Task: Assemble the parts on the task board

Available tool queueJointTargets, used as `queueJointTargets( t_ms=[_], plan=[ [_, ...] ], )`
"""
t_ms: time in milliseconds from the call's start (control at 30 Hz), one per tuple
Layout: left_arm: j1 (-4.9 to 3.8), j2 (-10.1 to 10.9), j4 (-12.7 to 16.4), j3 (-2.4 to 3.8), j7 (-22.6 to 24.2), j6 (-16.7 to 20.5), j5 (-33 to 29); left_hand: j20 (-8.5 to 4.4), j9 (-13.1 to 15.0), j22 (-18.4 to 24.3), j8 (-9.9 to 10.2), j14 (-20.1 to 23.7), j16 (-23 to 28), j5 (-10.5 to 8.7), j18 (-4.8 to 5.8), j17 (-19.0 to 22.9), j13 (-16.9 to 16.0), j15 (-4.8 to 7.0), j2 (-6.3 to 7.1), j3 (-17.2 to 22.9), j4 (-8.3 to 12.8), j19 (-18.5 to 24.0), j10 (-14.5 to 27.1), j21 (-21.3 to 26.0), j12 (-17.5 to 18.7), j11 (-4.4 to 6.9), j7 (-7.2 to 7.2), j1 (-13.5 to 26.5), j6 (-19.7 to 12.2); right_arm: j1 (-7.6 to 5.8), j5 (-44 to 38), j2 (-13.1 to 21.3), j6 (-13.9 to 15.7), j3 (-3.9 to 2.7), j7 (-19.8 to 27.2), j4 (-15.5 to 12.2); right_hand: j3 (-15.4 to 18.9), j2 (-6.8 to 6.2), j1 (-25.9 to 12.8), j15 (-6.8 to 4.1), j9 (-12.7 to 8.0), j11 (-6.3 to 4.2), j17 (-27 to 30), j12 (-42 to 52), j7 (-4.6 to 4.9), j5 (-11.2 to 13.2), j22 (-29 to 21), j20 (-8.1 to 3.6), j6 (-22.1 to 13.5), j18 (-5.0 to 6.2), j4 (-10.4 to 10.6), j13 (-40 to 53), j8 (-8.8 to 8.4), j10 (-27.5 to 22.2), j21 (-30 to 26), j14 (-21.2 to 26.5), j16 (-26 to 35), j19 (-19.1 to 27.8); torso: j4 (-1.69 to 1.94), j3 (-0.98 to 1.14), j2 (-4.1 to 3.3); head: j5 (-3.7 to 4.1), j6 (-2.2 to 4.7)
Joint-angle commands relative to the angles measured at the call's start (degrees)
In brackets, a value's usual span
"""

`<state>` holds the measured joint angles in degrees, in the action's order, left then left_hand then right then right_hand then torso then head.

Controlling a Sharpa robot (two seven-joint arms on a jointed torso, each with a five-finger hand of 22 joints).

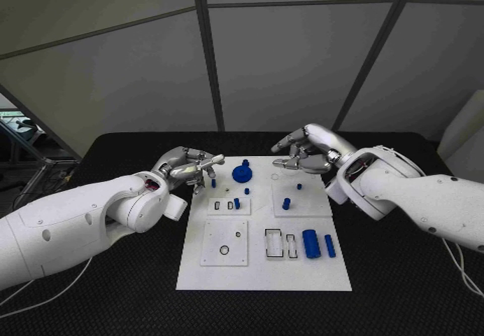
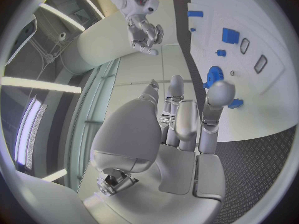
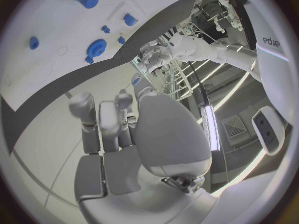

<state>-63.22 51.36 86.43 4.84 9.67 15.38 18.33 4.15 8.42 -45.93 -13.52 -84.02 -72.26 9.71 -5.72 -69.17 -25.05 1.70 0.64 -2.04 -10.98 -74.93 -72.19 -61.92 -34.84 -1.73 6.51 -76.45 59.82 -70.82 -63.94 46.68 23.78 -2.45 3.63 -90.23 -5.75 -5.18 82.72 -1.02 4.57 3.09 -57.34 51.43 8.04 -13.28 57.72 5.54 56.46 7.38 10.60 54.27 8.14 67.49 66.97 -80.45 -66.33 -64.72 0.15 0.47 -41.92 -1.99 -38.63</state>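
The white task board lies in the middle of the black table. A blue gear-like part and several small blue pegs stand on its far half. A blue cylinder and a blue bar lie near the right edge. My left hand hovers at the board's far left edge, fingers stretched out and holding nothing; a small blue peg stands just beside one fingertip. My right hand hangs over the board's far edge, holding nothing at its fingertips.
Several empty slots and holes mark the board's near half. Black table surrounds the board on all sides. My two forearms come in low from both sides.
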Motion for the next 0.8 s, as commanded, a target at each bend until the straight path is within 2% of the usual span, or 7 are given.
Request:
queueJointTargets(
  t_ms=[33,100,167,200,333,533,800],
  plan=[
    [-0.76,-0.31,0.28,0.10,-15.90,-9.97,15.93,-0.40,1.56,-6.50,-2.30,-3.66,-8.28,-1.89,-0.64,-9.14,-12.48,0.74,-0.62,-2.10,-3.90,-1.92,-2.03,-4.94,-12.65,0.46,-0.73,4.85,0.23,-0.77,12.52,1.41,-2.71,-0.10,4.16,1.12,-1.63,0.23,0.79,-0.04,-0.43,-0.01,19.78,-16.83,0.28,-0.02,-16.61,-0.12,0.95,3.32,0.90,-14.02,-0.54,-2.19,-15.25,6.47,20.40,11.19,-0.29,0.18,0.66,-0.34,-0.38],
    [-1.24,-0.77,0.33,0.10,-19.45,-11.01,20.16,-0.82,2.49,-9.79,-3.62,-3.89,-9.59,-6.82,-0.23,-10.59,-19.57,1.13,-1.22,-4.40,-4.80,-3.22,-3.56,-7.26,-19.27,1.01,-1.20,9.74,0.49,-1.02,13.91,2.14,-3.04,-0.12,4.35,1.68,-2.66,-0.25,1.46,0.13,-0.58,0.01,23.23,-23.48,0.25,-0.04,-18.97,0.28,1.29,3.06,1.39,-19.51,-1.09,-1.17,-18.73,7.21,26.59,11.22,-0.23,0.22,0.88,-0.41,-0.65],
    [-1.84,-1.49,0.31,0.10,-23.49,-12.58,24.96,-1.34,3.60,-13.51,-5.10,-3.80,-9.94,-7.04,0.36,-10.99,-26.26,1.85,-1.17,-6.00,-5.21,-4.78,-5.10,-9.80,-25.33,1.28,-2.08,11.35,0.97,-1.23,15.21,2.78,-3.39,-0.14,4.63,2.38,-4.16,-1.33,2.21,0.80,-0.71,0.23,27.52,-33.03,0.96,0.17,-22.81,1.04,1.67,3.02,2.33,-28.22,-2.07,2.06,-24.23,7.13,35.03,10.96,-0.18,0.26,1.06,-0.47,-0.84],
    [-2.12,-1.83,0.33,0.10,-25.41,-13.39,27.09,-1.72,4.56,-14.89,-6.24,-3.69,-10.12,-6.86,0.60,-11.19,-28.95,2.22,-1.07,-7.21,-5.34,-5.37,-5.13,-10.81,-27.89,1.56,-2.45,11.96,0.91,-1.30,15.65,2.98,-3.53,-0.15,4.75,2.71,-4.50,-1.15,2.08,1.05,-0.57,0.30,28.07,-34.97,0.52,-0.12,-23.48,0.89,2.43,3.30,2.70,-30.01,-1.97,2.63,-24.90,5.29,35.99,9.77,-0.21,0.29,1.12,-0.51,-0.85],
    [-3.34,-3.44,0.09,0.09,-31.47,-16.18,34.35,-2.15,7.67,-19.11,-9.59,-3.49,-10.39,-7.03,1.28,-11.61,-34.84,2.44,-1.71,-8.71,-5.65,-6.72,-5.06,-13.50,-33.12,2.21,-2.65,9.52,-0.14,-1.48,16.61,3.36,-4.07,-0.16,5.06,3.71,-5.25,-1.73,2.16,1.28,-0.57,0.81,30.76,-40.33,0.82,-0.26,-25.96,1.15,2.99,3.15,3.00,-35.10,-2.67,4.49,-28.16,4.25,41.49,8.32,-0.28,0.43,1.31,-0.70,-1.05],
    [-5.36,-6.26,-1.42,-0.54,-36.88,-17.50,38.92,-2.13,10.92,-21.01,-12.48,-3.45,-10.42,-6.73,1.52,-11.79,-35.65,2.33,-3.24,-8.93,-5.36,-7.42,-3.90,-14.65,-33.78,2.09,-2.69,6.98,-2.27,-1.57,16.90,3.04,-4.15,-0.16,4.89,4.91,-6.63,-2.12,2.38,1.91,-0.55,1.45,34.27,-45.97,1.08,-2.13,-29.13,1.61,4.09,3.06,2.60,-40.93,-3.48,6.43,-32.60,3.50,49.13,7.22,-0.13,0.36,1.21,-0.66,-1.10],
    [-7.24,-8.21,-2.04,-1.17,-38.99,-19.23,40.53,-2.06,13.64,-21.92,-14.60,-3.45,-10.38,-6.59,1.67,-11.91,-35.64,2.25,-4.18,-9.34,-5.41,-8.25,-2.88,-15.02,-33.55,1.99,-2.51,5.96,-4.42,-1.59,16.91,2.50,-3.54,-0.16,4.70,5.97,-7.01,-2.46,2.11,2.06,-0.58,1.63,35.25,-47.44,1.25,-2.23,-30.11,1.80,4.21,3.08,2.32,-42.85,-3.88,6.85,-33.95,2.63,51.65,6.65,-0.20,0.30,1.09,-0.87,-1.33]
  ],
)
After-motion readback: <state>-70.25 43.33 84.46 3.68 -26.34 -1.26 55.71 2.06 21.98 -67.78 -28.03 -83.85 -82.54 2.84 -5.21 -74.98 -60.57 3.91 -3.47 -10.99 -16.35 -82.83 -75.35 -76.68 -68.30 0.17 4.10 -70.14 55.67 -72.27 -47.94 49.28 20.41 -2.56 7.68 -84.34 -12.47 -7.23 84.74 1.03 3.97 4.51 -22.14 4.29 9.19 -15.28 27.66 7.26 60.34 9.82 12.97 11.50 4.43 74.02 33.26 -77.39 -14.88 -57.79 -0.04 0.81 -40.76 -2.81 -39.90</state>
